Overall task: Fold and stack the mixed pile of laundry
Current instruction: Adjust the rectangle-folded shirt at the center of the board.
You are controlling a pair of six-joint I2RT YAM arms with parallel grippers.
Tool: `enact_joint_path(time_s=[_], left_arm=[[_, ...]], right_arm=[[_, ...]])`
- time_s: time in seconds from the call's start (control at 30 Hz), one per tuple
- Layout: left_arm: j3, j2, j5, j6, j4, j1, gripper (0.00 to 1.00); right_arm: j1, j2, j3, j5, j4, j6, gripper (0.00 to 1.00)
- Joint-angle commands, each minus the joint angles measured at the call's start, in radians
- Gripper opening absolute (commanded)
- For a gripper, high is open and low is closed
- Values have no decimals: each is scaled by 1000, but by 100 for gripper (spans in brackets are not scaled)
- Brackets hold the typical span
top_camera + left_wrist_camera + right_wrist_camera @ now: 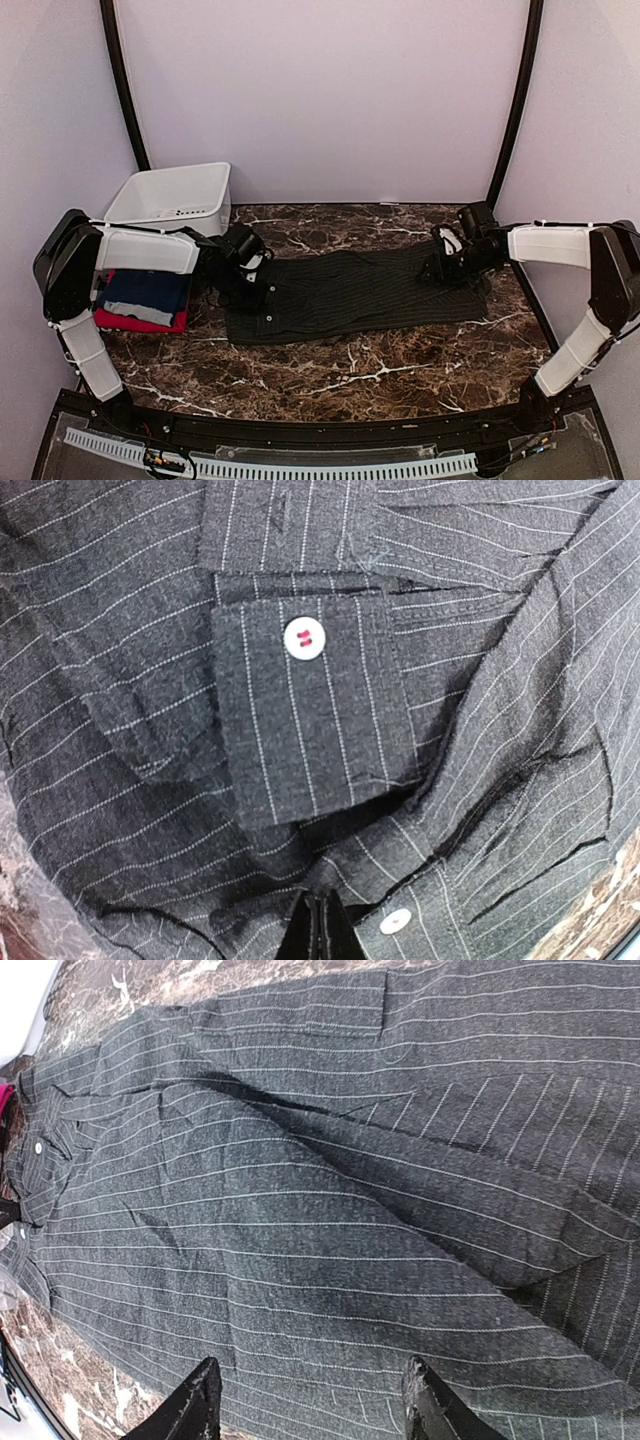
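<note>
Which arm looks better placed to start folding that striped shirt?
Left, probably: the left gripper is shut on the pinstriped shirt near the sleeve cuffs, cloth puckering toward it. The right gripper hangs open above the other end, gripping nothing.

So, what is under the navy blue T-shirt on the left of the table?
A red T-shirt lies under the navy blue T-shirt; only its edges show. The left arm covers the far part of the stack.

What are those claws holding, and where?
The left gripper pinches the pinstriped shirt at a buttoned sleeve cuff; the right gripper is open, holding nothing.
</note>
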Motion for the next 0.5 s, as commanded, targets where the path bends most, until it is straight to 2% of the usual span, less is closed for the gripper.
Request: enact_joint_path(time_s=[0.0,0.17,0.3,0.47], left_arm=[[66,-37,-35,31,-54,-3,0],[132,-57,-107,65,-101,-3,0],[119,-65,-150,82,-107,-2,0],[70,-24,-217,79,-80,-3,2]], right_arm=[[-14,-56,-8,-2,2,-6,59],[-21,-75,-13,4,-1,2,58],[-24,-77,-22,4,3,11,58],[-24,-69,-45,-17,22,28,48]])
